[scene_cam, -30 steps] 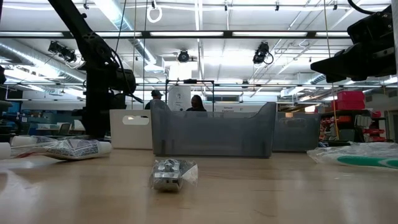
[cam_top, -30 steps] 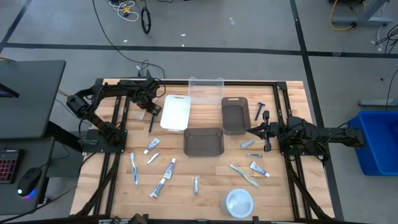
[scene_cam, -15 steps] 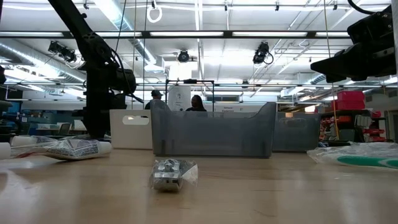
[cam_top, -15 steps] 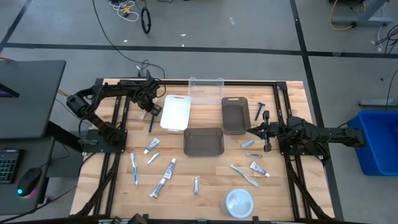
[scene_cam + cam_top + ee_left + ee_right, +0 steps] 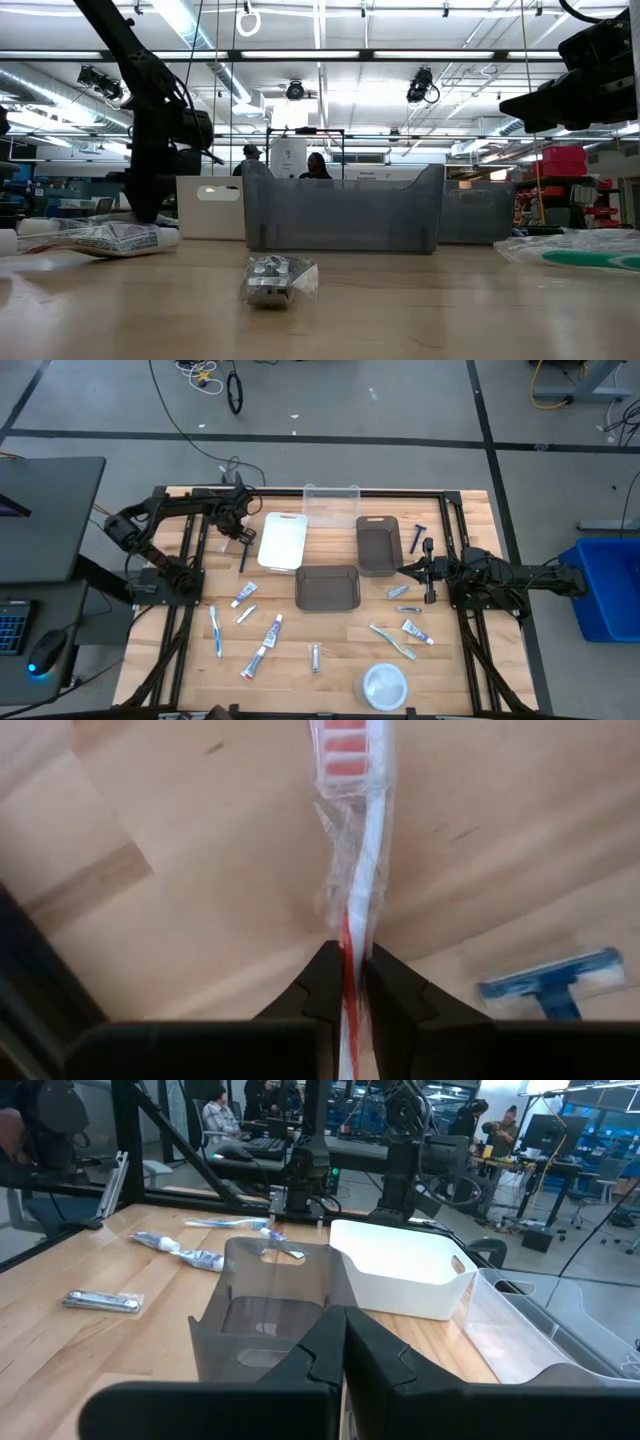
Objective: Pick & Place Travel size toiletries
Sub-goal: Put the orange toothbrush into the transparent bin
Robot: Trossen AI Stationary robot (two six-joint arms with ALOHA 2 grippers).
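A red and white toothbrush point(image 5: 355, 870) in a clear wrapper lies on the wooden table near its far left corner. My left gripper point(image 5: 348, 980) points down and is shut on it; in the high view this gripper point(image 5: 229, 530) stands left of the white bin point(image 5: 282, 541). A blue razor point(image 5: 555, 985) lies close by on the table. More toiletries are spread over the near half: toothpaste tubes point(image 5: 272, 631), a blue toothbrush point(image 5: 215, 630), a silvery tube point(image 5: 314, 656). My right gripper point(image 5: 403, 570) waits shut and level at the right. My left gripper pinches the toothbrush's handle point(image 5: 349, 945) between its two fingers, well back from the bristle head. The fingers come from above, pointing down, one on each side of the handle. The brush seems to lie flat on the table; its near end is hidden behind the fingers.
A clear bin point(image 5: 331, 505) and two dark grey bins point(image 5: 377, 544) point(image 5: 328, 587) stand mid-table. A round white dish point(image 5: 384, 684) sits at the near edge. Another razor point(image 5: 418, 537) and several packets point(image 5: 417, 630) lie on the right. People stand in the room beyond.
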